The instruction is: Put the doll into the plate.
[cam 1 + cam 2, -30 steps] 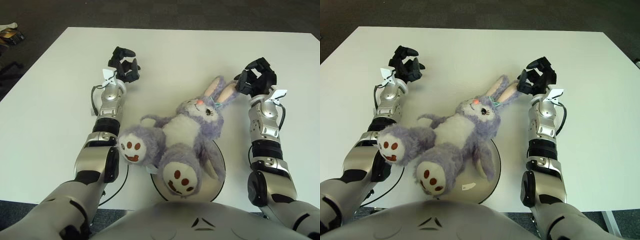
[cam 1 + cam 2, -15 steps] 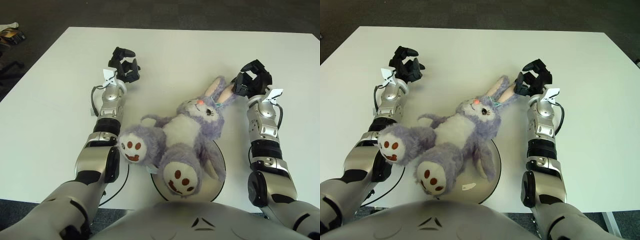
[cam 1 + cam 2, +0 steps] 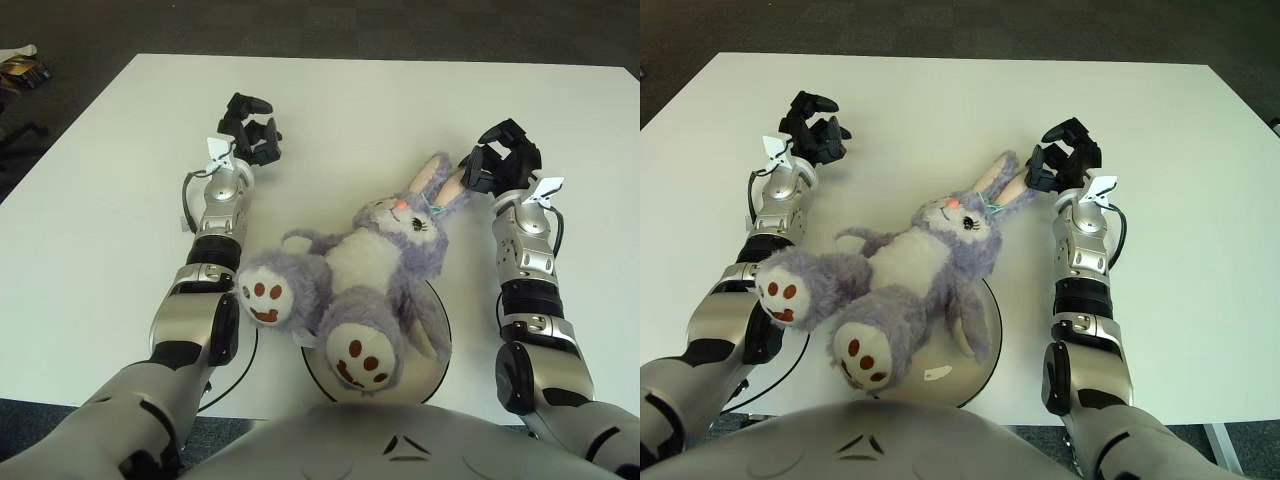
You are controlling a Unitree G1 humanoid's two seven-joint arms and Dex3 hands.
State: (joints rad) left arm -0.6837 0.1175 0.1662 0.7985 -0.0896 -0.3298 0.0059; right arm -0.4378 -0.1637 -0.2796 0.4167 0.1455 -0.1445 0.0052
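A purple and white plush rabbit doll (image 3: 368,262) lies on its back, its body and one foot over a round plate (image 3: 437,347) near the table's front edge. Its other foot (image 3: 265,293) hangs off the plate to the left, against my left forearm. The ears (image 3: 438,180) point up and right. My right hand (image 3: 497,160) hovers at the ear tips, fingers loosely curled, with nothing seen in its grip. My left hand (image 3: 250,128) shows far to the upper left of the doll, fingers relaxed and empty.
The white table (image 3: 360,100) stretches far behind the doll. A black cable (image 3: 232,378) loops by the front edge, left of the plate. Dark floor lies beyond the table, with small items (image 3: 20,66) at the far left.
My right hand has shifted slightly left, closing the gap to the doll's ear tips. The doll, plate and left hand have stayed put.
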